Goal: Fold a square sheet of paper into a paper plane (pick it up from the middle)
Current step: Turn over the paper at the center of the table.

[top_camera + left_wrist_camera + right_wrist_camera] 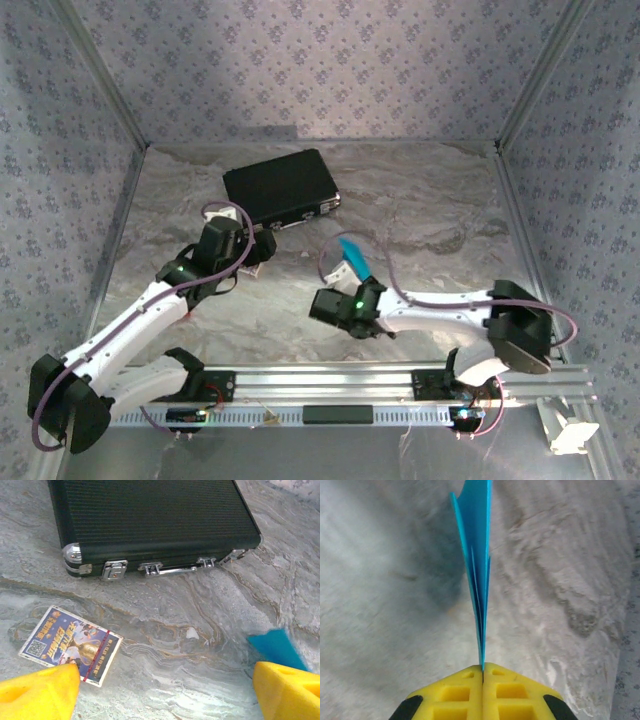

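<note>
Nearest you, on the near side of the case [280, 187] and off its right-hand corner, your right gripper [482, 669] is clamped shut on the plane [476, 555]. Its two yellow fingers [455, 695] meet flush, and the paper's edge is caught in the seam between them. From the wrist you see the plane edge-on: several bright blue layers fan slightly apart as they run away from the fingertips, with the marbled table [380, 605] blurred behind. From above, the plane [355, 258] is a slim blue sliver that starts at the right gripper [360, 285] and points toward the case's near right corner, apart from it. You cannot tell from these views whether its tip touches the table. A little farther out, just near the case's near left corner, your left gripper [252, 250] stands wide open with bare table between its fingers [40, 695]. Past its right finger you can see a blue corner of the plane [277, 647]. A small printed card [70, 645] lies flat between the left finger and the case, and the finger overlaps its near corner in the view; contact is unclear. Farthest out, the case [150, 520] lies flat and shut, with its latches and handle facing the arms.
</note>
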`<state>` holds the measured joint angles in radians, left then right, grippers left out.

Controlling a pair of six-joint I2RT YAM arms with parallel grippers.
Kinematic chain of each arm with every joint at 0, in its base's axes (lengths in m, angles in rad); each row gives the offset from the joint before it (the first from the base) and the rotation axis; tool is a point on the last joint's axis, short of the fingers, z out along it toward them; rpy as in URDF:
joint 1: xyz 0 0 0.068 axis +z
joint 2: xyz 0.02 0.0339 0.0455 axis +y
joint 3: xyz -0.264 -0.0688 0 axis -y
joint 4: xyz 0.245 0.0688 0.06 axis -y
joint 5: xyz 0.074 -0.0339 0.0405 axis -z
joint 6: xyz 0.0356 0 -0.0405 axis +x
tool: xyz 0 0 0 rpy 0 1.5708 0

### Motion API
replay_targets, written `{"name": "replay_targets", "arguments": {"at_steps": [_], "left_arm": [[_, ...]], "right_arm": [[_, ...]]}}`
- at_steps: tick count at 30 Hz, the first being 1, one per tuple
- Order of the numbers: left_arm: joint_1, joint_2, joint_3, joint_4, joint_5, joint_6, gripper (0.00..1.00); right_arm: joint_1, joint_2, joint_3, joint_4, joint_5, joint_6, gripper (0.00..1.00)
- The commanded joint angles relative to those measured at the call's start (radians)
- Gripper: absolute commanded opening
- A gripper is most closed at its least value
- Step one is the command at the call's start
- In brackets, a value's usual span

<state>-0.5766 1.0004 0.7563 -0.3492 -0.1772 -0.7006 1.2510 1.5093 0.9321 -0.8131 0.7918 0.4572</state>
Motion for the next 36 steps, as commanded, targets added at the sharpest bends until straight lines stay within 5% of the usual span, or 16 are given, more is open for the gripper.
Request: {"name": "replay_targets", "arguments": {"at_steps": [1, 6, 10, 13, 17, 22, 26, 36], "left_arm": [[0.015, -0.029, -0.027, -0.033, -0.025, -0.032, 0.89], [0.027, -0.028, -0.028, -0.049, -0.012, -0.030, 0.89], [0.037, -0.018, -0.022, -0.056, 0.016, -0.017, 0.89], [0.040, -0.007, -0.025, -0.044, 0.044, -0.019, 0.89], [0.042, 0.013, -0.042, 0.013, 0.103, -0.023, 0.84], [0.041, 0.069, -0.035, 0.045, 0.159, -0.047, 0.73], [0.042, 0.105, -0.037, 0.071, 0.202, -0.059, 0.68], [0.040, 0.174, -0.039, 0.126, 0.296, -0.074, 0.64]], "right_arm": [[0.041, 0.074, 0.044, -0.008, -0.117, 0.024, 0.05], [0.033, 0.093, 0.063, 0.126, -0.326, -0.025, 0.18], [-0.032, -0.032, -0.011, 0.269, -0.485, -0.020, 0.40], [-0.127, -0.152, -0.106, 0.380, -0.645, -0.013, 0.47], [-0.317, -0.288, -0.271, 0.588, -0.914, 0.017, 0.44], [-0.542, -0.236, -0.363, 0.773, -1.237, 0.157, 0.21], [-0.534, -0.130, -0.342, 0.798, -1.257, 0.163, 0.09], [-0.523, 0.002, -0.375, 0.828, -1.088, 0.401, 0.06]]}}
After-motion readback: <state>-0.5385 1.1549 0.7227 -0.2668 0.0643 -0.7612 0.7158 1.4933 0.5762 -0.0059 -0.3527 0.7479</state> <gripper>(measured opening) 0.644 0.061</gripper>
